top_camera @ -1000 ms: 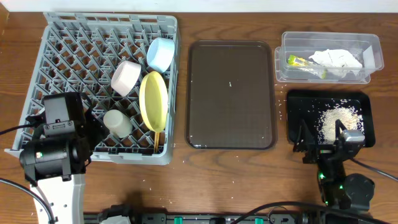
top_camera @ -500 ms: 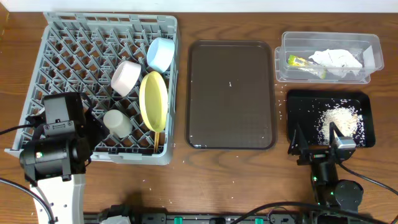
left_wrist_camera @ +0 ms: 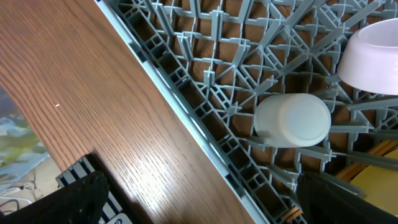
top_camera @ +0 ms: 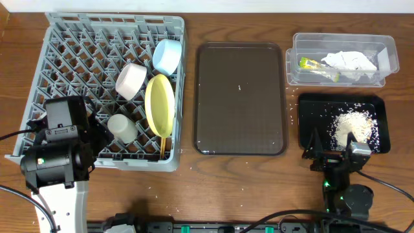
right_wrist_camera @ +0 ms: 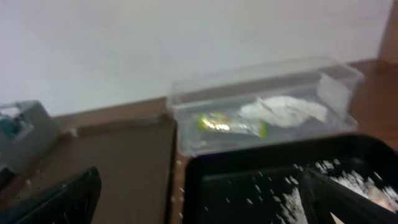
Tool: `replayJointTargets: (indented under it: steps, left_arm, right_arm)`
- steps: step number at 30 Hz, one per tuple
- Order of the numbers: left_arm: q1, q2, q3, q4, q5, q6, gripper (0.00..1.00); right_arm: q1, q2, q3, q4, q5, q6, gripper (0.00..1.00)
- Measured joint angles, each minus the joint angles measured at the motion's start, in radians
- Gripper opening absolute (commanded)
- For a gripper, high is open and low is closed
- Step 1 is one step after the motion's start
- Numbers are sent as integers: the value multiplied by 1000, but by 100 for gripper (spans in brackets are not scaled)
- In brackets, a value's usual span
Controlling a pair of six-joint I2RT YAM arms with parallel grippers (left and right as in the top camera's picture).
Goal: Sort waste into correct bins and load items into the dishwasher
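Observation:
The grey dishwasher rack [top_camera: 116, 18] holds the pale yellow plate [top_camera: 160, 105] on edge, the light blue bowl [top_camera: 167, 56], the pinkish-white bowl [top_camera: 131, 80], the cream cup [top_camera: 121, 127] and the chopsticks [top_camera: 163, 145]. The clear bin [top_camera: 343, 40] contains the white napkin [top_camera: 350, 61] and the yellow-green wrapper [top_camera: 315, 65]. The black bin [top_camera: 317, 113] carries a heap of crumbs [top_camera: 352, 126]. My left gripper [left_wrist_camera: 199, 205] is open and empty over the rack's front left edge, near the cup [left_wrist_camera: 292, 120]. My right gripper [top_camera: 331, 150] is open and empty at the black bin's near edge [right_wrist_camera: 249, 180].
The brown serving tray [top_camera: 240, 116] lies between the rack and the bins with one small speck on it. A few stray crumbs dot the wood [top_camera: 292, 120] beside the black bin. The back wall stands right behind the clear bin [right_wrist_camera: 261, 81].
My right gripper shifted slightly left, then a little back right, along the black bin's near edge, still open. The left arm and all the objects have not moved.

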Motion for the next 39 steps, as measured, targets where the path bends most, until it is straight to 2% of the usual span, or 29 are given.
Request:
replayJointTargets:
  steps: [19,39]
  left_arm:
    - [0,0,0,0,0,0,98]
    - [0,0,0,0,0,0,98]
  right_arm:
    - [5,-1,-1,-5,-3,-174,99]
    - [5,-1,-1,-5,-6,-178,99]
